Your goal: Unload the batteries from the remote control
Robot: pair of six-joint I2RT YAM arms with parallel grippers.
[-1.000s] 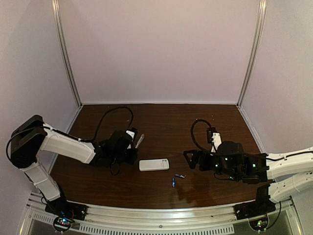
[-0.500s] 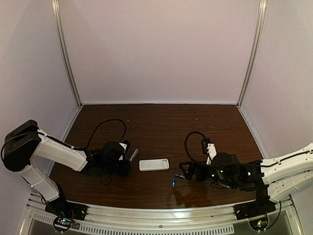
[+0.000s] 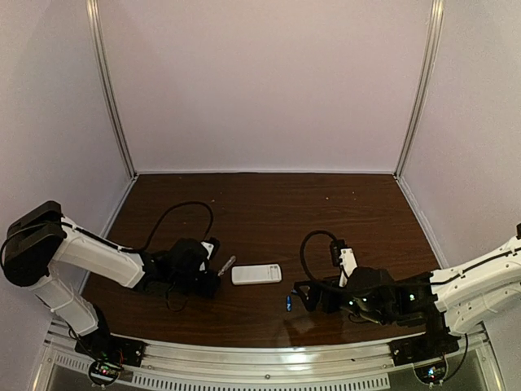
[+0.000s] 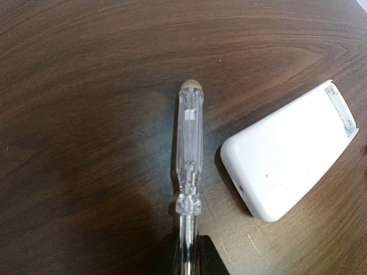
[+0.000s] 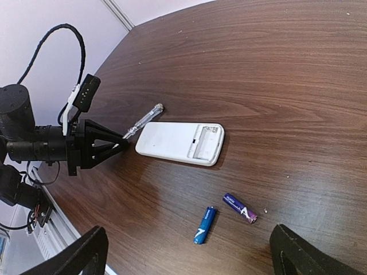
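A clear-handled screwdriver [image 4: 189, 143] runs up the middle of the left wrist view over the dark wood-grain table [image 4: 86, 86], its capped end uppermost. In the top view, pale walls [image 3: 260, 81] and metal corner posts [image 3: 110, 90] fill the upper half.

A dark brown wooden table [image 3: 269, 195] carries a white remote control [image 5: 179, 143] lying flat, its open battery bay facing up. Just beside one short end is a clear-handled screwdriver [image 4: 189, 143], held in the left gripper. Nearer the table's front edge lie a blue battery [image 5: 204, 224] and a purple battery [image 5: 239, 207], close together and apart from the remote.
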